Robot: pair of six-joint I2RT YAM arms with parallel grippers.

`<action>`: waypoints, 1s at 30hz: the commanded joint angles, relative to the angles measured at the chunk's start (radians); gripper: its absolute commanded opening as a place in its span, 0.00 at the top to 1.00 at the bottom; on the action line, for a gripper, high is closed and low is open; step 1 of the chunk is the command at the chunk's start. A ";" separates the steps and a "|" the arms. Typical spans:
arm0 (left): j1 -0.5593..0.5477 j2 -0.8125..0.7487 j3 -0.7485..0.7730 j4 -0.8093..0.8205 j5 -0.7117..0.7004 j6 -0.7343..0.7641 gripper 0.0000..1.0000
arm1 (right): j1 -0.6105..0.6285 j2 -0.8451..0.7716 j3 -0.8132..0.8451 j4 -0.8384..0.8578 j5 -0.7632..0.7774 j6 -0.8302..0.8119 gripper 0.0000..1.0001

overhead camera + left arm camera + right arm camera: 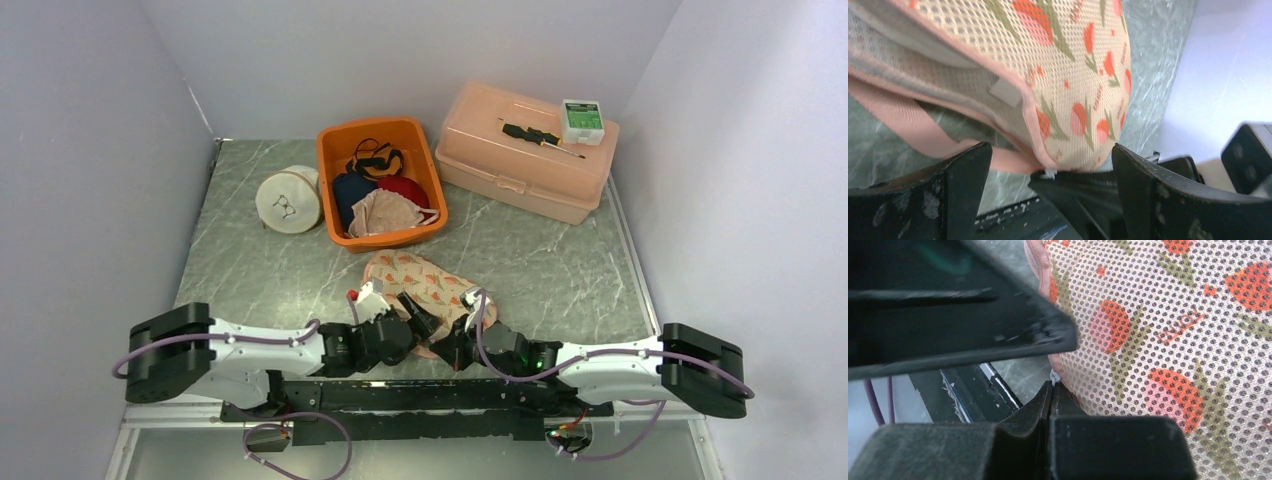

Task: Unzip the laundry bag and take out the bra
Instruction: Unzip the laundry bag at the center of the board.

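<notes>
The laundry bag (425, 285), a floral mesh pouch, lies flat on the table (560, 270) just ahead of both grippers, its near end between them. In the left wrist view its pink-trimmed edge gapes and shows pale lining, so we judge the zip to be at least partly undone. We cannot make out the bra through the mesh, and we take it to be inside.

The right gripper (1050, 390) has its jaws pressed together on a small pale tab at the bag's near corner, which we read as the zipper pull (1052, 376). We think it holds there to anchor that corner, so the bag will not slide when something is drawn out. The left gripper (1050, 155) has its jaws spread wide and holds nothing. They frame the gaping edge, a stance that suits reaching into the mouth next.

Further back sit an orange basket (326, 185) of garments, almost touching the bag's far end, a round white pouch (288, 200) beside it, and a peach box (520, 170) carrying a screwdriver (540, 137). The basket looks the likely place for the bra, though nothing settles that.
</notes>
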 commanded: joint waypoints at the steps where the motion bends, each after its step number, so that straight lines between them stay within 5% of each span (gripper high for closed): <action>1: 0.037 0.088 -0.018 0.213 0.057 -0.074 0.05 | 0.005 -0.015 0.015 0.055 -0.019 -0.022 1.00; 9: 0.056 0.115 -0.073 0.206 0.009 -0.195 0.08 | 0.005 0.002 0.000 0.076 -0.027 -0.019 1.00; 22: 0.096 0.068 -0.103 0.152 -0.028 -0.173 0.94 | 0.013 -0.126 -0.009 -0.055 -0.002 -0.002 1.00; 30: 0.102 -0.058 -0.105 -0.032 -0.095 -0.165 0.97 | 0.022 -0.307 0.015 -0.316 0.072 0.048 1.00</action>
